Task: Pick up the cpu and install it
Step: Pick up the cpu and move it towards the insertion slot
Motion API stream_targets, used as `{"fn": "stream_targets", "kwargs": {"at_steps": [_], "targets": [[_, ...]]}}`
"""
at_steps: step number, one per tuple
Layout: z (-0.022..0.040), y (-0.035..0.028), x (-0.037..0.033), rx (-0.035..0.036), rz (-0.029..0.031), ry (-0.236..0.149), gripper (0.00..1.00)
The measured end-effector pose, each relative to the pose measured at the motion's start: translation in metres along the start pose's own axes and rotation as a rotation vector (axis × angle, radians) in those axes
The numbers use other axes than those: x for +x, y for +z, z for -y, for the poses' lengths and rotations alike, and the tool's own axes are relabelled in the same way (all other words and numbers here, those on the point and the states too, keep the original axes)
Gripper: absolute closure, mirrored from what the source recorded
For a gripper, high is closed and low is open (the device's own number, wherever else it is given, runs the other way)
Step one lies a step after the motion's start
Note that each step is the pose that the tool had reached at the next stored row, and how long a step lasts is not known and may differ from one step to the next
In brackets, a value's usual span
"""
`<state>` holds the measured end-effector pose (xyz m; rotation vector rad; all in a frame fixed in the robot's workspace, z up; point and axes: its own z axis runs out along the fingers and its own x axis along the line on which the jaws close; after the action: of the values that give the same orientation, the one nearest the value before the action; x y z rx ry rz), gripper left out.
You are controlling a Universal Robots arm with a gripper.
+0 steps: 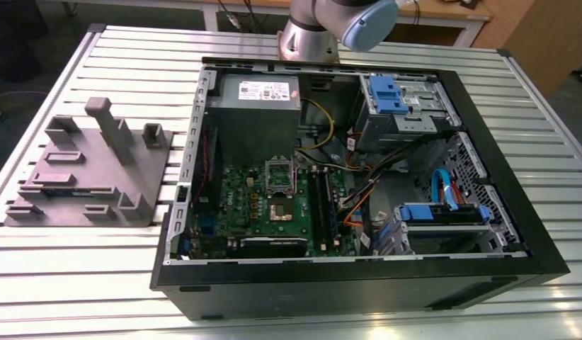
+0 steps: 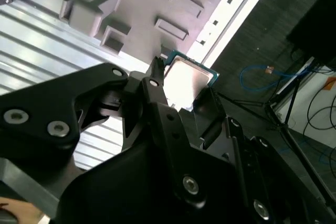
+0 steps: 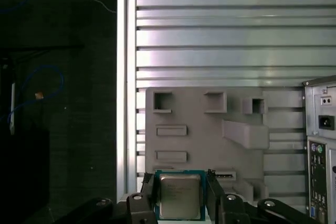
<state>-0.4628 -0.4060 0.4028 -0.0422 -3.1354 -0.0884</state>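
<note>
The cpu (image 3: 179, 196) (image 2: 186, 80) is a small square chip with a shiny silver top and a thin greenish rim. My gripper (image 3: 181, 195) (image 2: 181, 92) is shut on it, one black finger (image 3: 148, 192) on each of two opposite edges. In both wrist views the chip hangs well above the grey fixture plate (image 3: 199, 145) (image 2: 142, 3) on the slatted table. In the exterior view the open computer case (image 1: 517, 234) lies on its side, and the motherboard's socket (image 1: 283, 205) sits near the board's middle with its metal frame (image 1: 280, 170) beside it.
The grey fixture plate (image 1: 88, 170) with raised blocks lies at the exterior view's left of the case. Inside the case are a power supply box (image 1: 258, 95), blue drive brackets (image 1: 395, 92), and loose cables (image 1: 367, 191). The arm's base (image 1: 329, 28) stands behind the case.
</note>
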Motion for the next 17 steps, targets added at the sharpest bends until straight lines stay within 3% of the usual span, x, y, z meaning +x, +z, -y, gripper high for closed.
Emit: {"fn": "stream_targets", "kwargs": {"at_steps": [5, 17], "targets": [[-0.0001, 0.0, -0.0042, 0.0, 0.0, 0.0, 0.53], [-0.0014, 0.0027, -0.0566, 0.0001, -0.0001, 0.0, 0.53]]}}
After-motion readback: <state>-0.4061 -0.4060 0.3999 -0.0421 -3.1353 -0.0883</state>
